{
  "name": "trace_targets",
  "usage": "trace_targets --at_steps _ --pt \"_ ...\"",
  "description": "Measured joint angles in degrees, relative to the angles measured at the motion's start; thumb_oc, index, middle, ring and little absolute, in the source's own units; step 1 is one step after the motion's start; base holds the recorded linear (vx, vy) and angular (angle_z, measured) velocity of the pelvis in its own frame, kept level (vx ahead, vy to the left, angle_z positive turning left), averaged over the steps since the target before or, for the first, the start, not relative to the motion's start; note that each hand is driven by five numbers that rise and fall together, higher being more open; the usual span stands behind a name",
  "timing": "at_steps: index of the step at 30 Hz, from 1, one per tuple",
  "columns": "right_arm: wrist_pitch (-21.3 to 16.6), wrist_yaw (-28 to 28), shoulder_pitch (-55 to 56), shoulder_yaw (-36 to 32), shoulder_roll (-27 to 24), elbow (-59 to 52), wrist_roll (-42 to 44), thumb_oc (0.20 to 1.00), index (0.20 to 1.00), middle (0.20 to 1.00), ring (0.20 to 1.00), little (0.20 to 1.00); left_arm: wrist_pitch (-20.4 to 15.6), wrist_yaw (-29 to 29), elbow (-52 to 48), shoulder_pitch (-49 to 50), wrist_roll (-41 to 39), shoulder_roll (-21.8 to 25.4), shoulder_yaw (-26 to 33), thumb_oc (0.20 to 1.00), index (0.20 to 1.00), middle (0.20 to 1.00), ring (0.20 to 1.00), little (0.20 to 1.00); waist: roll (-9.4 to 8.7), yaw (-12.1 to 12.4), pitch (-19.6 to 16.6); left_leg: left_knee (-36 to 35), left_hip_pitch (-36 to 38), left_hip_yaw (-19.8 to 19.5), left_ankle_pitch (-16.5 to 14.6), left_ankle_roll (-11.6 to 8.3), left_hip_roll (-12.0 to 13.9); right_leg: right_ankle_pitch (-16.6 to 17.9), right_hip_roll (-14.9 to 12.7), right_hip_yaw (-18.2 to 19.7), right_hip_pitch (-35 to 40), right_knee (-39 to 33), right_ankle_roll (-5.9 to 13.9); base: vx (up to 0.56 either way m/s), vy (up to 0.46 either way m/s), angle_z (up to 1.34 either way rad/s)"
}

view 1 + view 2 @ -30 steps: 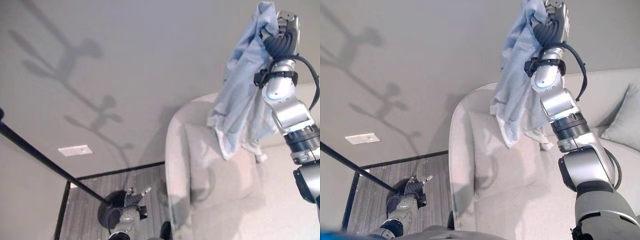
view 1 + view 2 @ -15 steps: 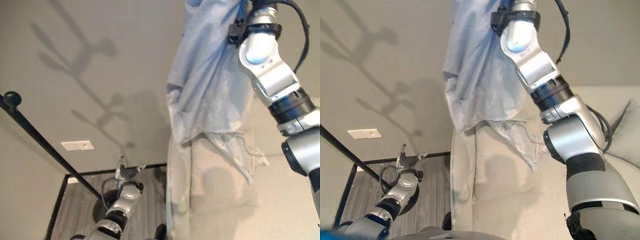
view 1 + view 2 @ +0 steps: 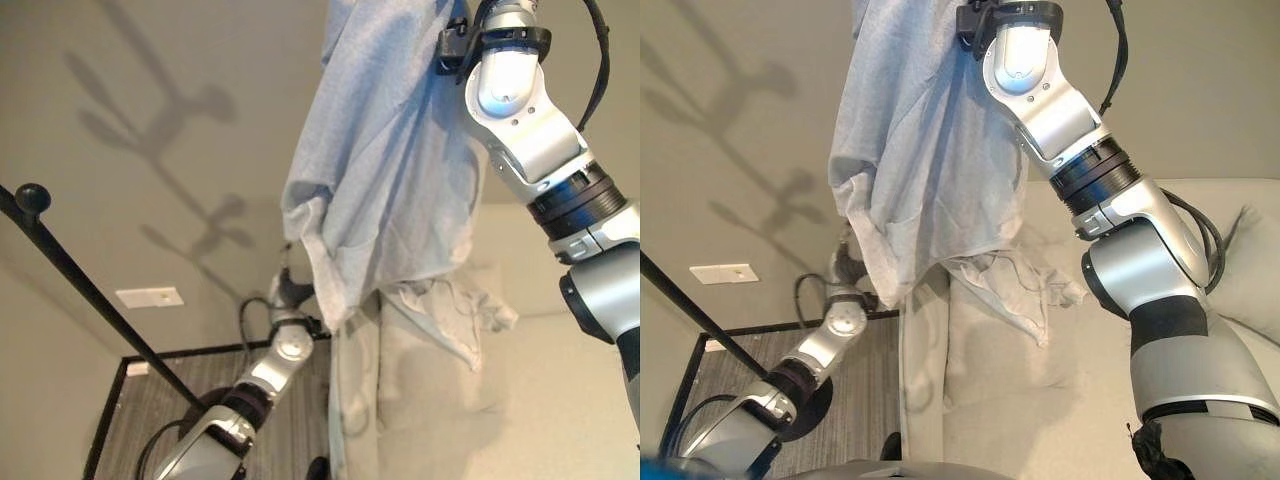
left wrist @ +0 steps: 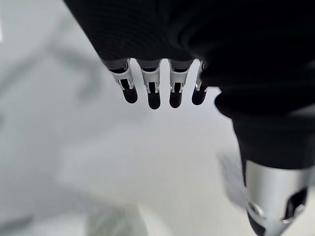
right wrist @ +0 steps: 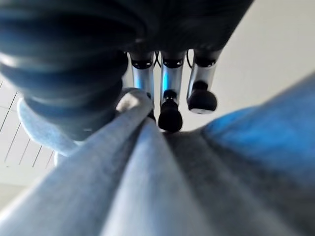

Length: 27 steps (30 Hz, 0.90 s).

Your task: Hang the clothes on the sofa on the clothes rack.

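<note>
Shirt (image 3: 390,170), pale blue, hangs in the air from the right hand (image 5: 170,96), which is raised at 12 o'clock in the head views; the right arm (image 3: 530,120) rises from 4 o'clock. In the right wrist view the fingers (image 5: 170,110) curl down onto a bunched fold of the cloth, so the hand is clamped on it. Cloth drapes down in front of the wall (image 3: 200,60), its lower hem and a loose whitish flap ending over the sofa (image 3: 430,400). Shirt is clear of the seat, not on the rack.

Left hand (image 3: 292,292) reaches up from 7 o'clock, just beside the shirt's lower left edge; can't tell if it touches. In the left wrist view its fingers (image 4: 153,93) are straight and side by side, thumb apart, holding nothing.

Clothes rack (image 3: 80,290): black pole running diagonally at 8–9 o'clock with a ball-tipped peg near its upper end, well apart from the shirt. Bare grey wood-grain floor at 7 o'clock, beside the sofa's arm.
</note>
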Motion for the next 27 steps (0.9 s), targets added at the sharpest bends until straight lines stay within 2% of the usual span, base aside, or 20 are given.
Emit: trace_targets --at_steps 4,6,12,15,21,24,27 --pt "-0.36 1.89 0.73 0.48 1.47 -3.63 0.3 0.2 0.2 0.2 0.2 0.2 -0.02 -4.15 0.01 -1.58 -2.46 -2.32 -4.41 1.0 1.0 1.0 1.0 1.0 0.54 -1.67 -0.17 0.23 -0.17 -0.23 0.02 0.03 0.06 -0.37 0.26 -0.07 -0.22 0.59 -0.23 0.0 0.0 0.01" --pt "-0.54 2.49 0.88 1.01 1.87 -5.12 0.44 0.2 0.2 0.2 0.2 0.2 -0.09 -6.92 -0.1 -2.68 -4.72 -5.04 -7.12 1.0 1.0 1.0 1.0 1.0 1.01 -2.57 -0.42 0.27 -0.47 -0.09 0.1 0.13 0.19 -0.53 0.32 0.15 -0.94 1.24 -0.14 -0.01 0.001 -0.03" --pt "-0.54 3.69 2.67 0.99 3.76 -4.79 0.4 0.2 0.2 0.2 0.2 0.2 -0.91 -13.11 -4.57 -3.49 -9.82 -5.8 -13.65 1.0 1.0 1.0 1.0 1.0 1.81 -2.96 -0.52 0.48 -0.47 -0.07 0.22 0.29 0.2 -0.63 0.34 0.3 -0.94 1.47 -0.13 0.0 0.0 -0.01" --pt "-0.54 4.24 3.19 0.98 3.94 -4.65 0.4 0.2 0.2 0.2 0.2 0.2 -1.1 -14.37 -4.65 -3.54 -11.39 -6.34 -14.98 1.0 1.0 1.0 1.0 1.0 1.89 -3.2 -0.47 0.51 -0.47 -0.05 0.08 0.1 0.25 -0.64 0.33 0.36 -1.01 1.55 -0.14 0.0 0.0 0.0" --pt "-0.63 5.41 5.19 0.95 7.57 -4.32 0.85 0.2 0.2 0.2 0.2 0.2 -1.11 -17.54 -4.59 -4.46 -11.49 -6.86 -19.05 1.0 1.0 1.0 1.0 1.0 2.39 -4.6 -0.41 0.65 -0.47 0.18 0.06 0.09 0.25 -0.64 0.25 0.67 -1.14 1.77 -0.13 0.0 0.003 -0.01" --pt "-0.66 6.96 5.32 2.24 9.59 -4.34 2.52 0.2 0.2 0.2 0.2 0.2 -0.99 -18.31 -2.54 -6.91 -11.41 -9.37 -21.81 1.0 1.0 1.0 1.0 1.0 2.81 -5.76 -0.5 0.64 -0.68 0.55 0.05 0.11 0.36 -0.78 0.19 1.26 -2.01 2.5 -0.08 -0.01 0.02 -0.1" --pt "-0.68 7.54 5.5 2.84 10.45 -4.31 2.93 0.2 0.2 0.2 0.2 0.2 -0.88 -18.76 -0.03 -9.22 -11.34 -12.06 -22.27 1.0 1.0 1.0 1.0 1.0 3.18 -5.81 -0.63 0.64 -0.66 1.39 0.28 0.43 0.37 -0.77 0.03 1.9 -2.21 2.63 -0.08 -0.01 0.023 -0.1"
